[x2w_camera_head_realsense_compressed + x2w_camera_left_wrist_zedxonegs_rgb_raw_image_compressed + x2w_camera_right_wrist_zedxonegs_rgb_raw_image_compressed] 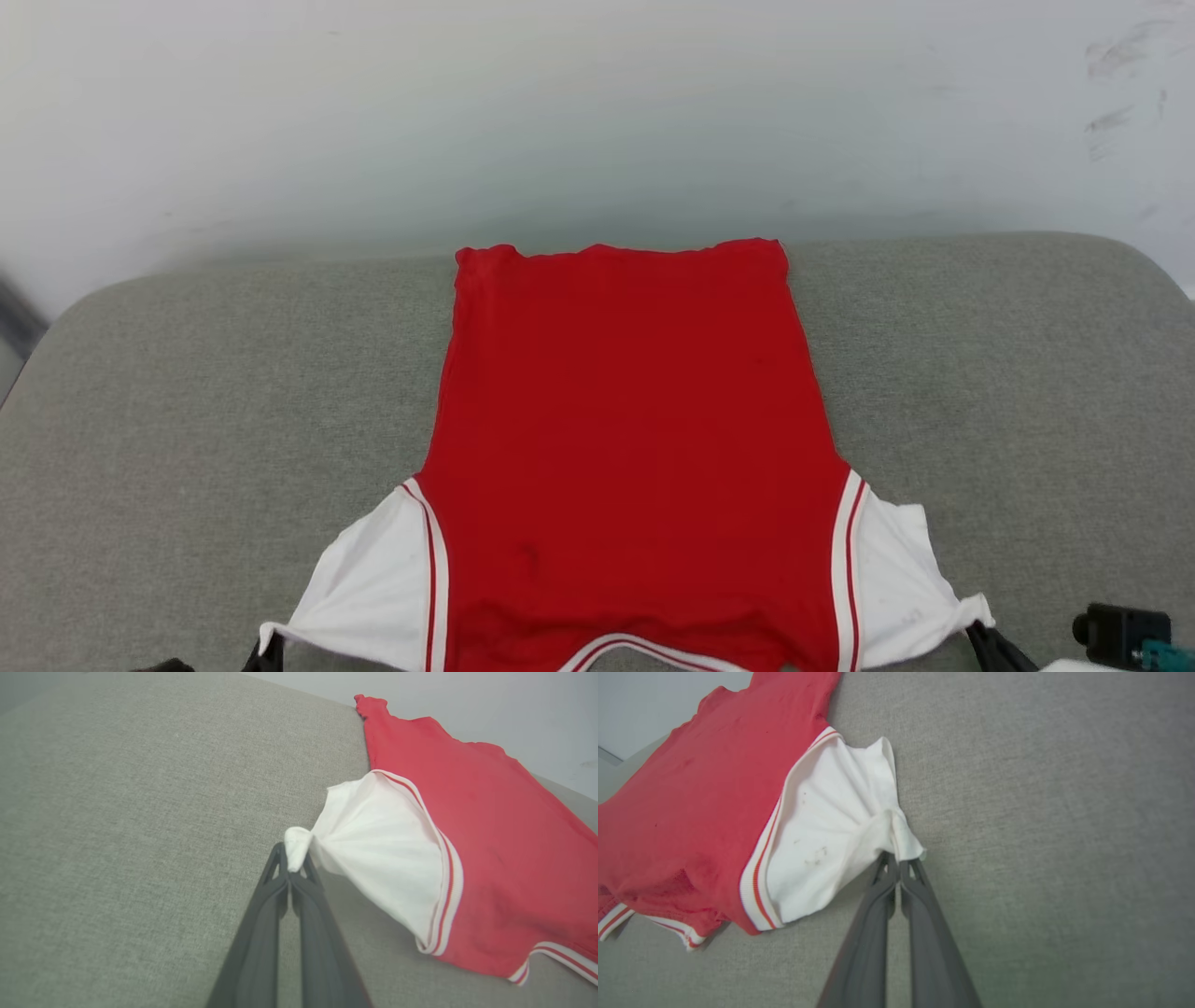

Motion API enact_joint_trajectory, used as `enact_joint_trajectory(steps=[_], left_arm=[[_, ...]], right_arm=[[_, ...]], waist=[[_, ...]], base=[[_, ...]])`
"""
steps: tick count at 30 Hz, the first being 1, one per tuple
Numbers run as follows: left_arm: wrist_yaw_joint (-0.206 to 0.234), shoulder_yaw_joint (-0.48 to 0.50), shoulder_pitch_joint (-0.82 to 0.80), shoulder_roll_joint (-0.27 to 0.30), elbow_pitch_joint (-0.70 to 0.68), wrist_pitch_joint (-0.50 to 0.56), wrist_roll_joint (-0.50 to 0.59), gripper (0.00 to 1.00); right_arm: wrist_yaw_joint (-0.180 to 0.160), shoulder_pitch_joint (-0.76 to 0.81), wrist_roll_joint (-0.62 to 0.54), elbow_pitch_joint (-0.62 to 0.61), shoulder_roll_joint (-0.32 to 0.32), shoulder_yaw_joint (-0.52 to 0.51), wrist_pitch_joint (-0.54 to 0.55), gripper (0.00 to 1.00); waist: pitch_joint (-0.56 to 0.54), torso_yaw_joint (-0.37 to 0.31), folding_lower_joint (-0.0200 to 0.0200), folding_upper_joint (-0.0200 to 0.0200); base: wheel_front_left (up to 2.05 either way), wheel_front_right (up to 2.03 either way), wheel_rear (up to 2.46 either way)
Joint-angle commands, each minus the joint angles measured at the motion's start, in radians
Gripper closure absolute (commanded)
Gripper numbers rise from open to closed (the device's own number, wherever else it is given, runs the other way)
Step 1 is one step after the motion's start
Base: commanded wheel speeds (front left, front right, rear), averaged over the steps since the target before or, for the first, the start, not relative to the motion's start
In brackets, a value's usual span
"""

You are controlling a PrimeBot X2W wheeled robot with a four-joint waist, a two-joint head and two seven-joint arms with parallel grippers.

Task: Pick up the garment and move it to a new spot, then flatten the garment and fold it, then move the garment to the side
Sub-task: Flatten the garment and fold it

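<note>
Jaws clamp wht sleeves (383,849), red garment (635,420) flat

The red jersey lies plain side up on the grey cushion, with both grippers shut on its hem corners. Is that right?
Not the hem corners. The left gripper and right gripper are each shut on a white sleeve tip, as both wrist views show. The jersey does lie plain side up on the grey cushion.

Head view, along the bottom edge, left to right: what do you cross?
left gripper → white sleeve it pinches → red body of the garment → other white sleeve → right gripper → small black boxy part
</note>
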Motion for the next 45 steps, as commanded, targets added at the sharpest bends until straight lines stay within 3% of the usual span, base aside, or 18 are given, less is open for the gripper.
enact_joint_trajectory(steps=[1,9,10,11,12,14,17,23,28,33,38,45], left_arm=[[0.009,0.003,0.022,0.003,-0.011,0.003,-0.001,1.0],[0.037,-0.007,0.11,0.012,-0.091,0.023,0.002,1.0],[0.034,-0.013,0.104,0.009,-0.096,0.022,0.006,1.0],[0.03,-0.018,0.094,0.008,-0.101,0.018,0.011,1.0],[0.028,-0.026,0.085,0.005,-0.109,0.017,0.015,1.0],[0.034,-0.057,0.039,-0.01,-0.158,0.007,0.043,1.0],[0.031,-0.068,0.001,-0.016,-0.191,0.0,0.058,1.0],[0.015,-0.111,-0.095,-0.039,-0.245,-0.012,0.091,1.0],[-0.011,-0.141,-0.179,-0.066,-0.267,-0.041,0.111,1.0],[-0.038,-0.168,-0.24,-0.1,-0.288,-0.072,0.123,1.0],[-0.056,-0.184,-0.286,-0.125,-0.311,-0.092,0.134,1.0],[-0.077,-0.196,-0.329,-0.151,-0.347,-0.109,0.157,1.0]], right_arm=[[-0.001,0.03,-0.019,-0.02,0.003,-0.018,0.009,1.0],[-0.001,0.235,-0.16,-0.289,0.109,-0.127,0.189,1.0],[-0.001,0.242,-0.173,-0.314,0.115,-0.133,0.205,0.85],[-0.001,0.241,-0.18,-0.338,0.124,-0.134,0.214,0.56],[-0.001,0.232,-0.187,-0.362,0.128,-0.133,0.216,0.0],[-0.001,0.128,-0.188,-0.414,0.131,-0.155,0.186,0.0],[-0.001,0.01,-0.178,-0.379,0.109,-0.179,0.154,0.0],[-0.001,-0.279,-0.153,-0.169,0.045,-0.213,0.134,0.0],[-0.001,-0.519,-0.134,-0.014,-0.021,-0.194,0.178,0.0],[-0.001,-0.764,-0.138,0.118,-0.098,-0.158,0.305,0.0],[-0.001,-0.988,-0.163,0.218,-0.157,-0.138,0.519,0.0],[-0.001,-1.191,-0.242,0.322,-0.165,-0.153,0.732,0.0]], waist=[[-0.002,0.003,0.0004,-0.0001],[0.011,0.012,0.0004,-0.0001],[0.014,0.015,0.0004,-0.0001],[0.017,0.017,0.0004,-0.0001],[0.02,0.019,0.0004,-0.0001],[0.055,0.038,0.0004,-0.0001],[0.103,0.056,0.0004,-0.0001],[0.221,0.12,0.0004,-0.0001],[0.326,0.183,0.0004,-0.0001],[0.423,0.239,0.0004,-0.0001],[0.509,0.291,0.0004,-0.0001],[0.598,0.338,0.0004,-0.0001]], base=[[0.0,0.0,0.0],[0.0,0.0,0.0],[0.0,0.0,0.0],[0.0,0.0,0.0],[0.0,0.0,0.0],[0.0,0.0,0.0],[0.0,0.0,0.0],[0.0,0.0,0.0],[0.0,0.0,0.0],[0.0,0.0,0.0],[0.0,0.0,0.0],[0.0,0.0,0.0]])
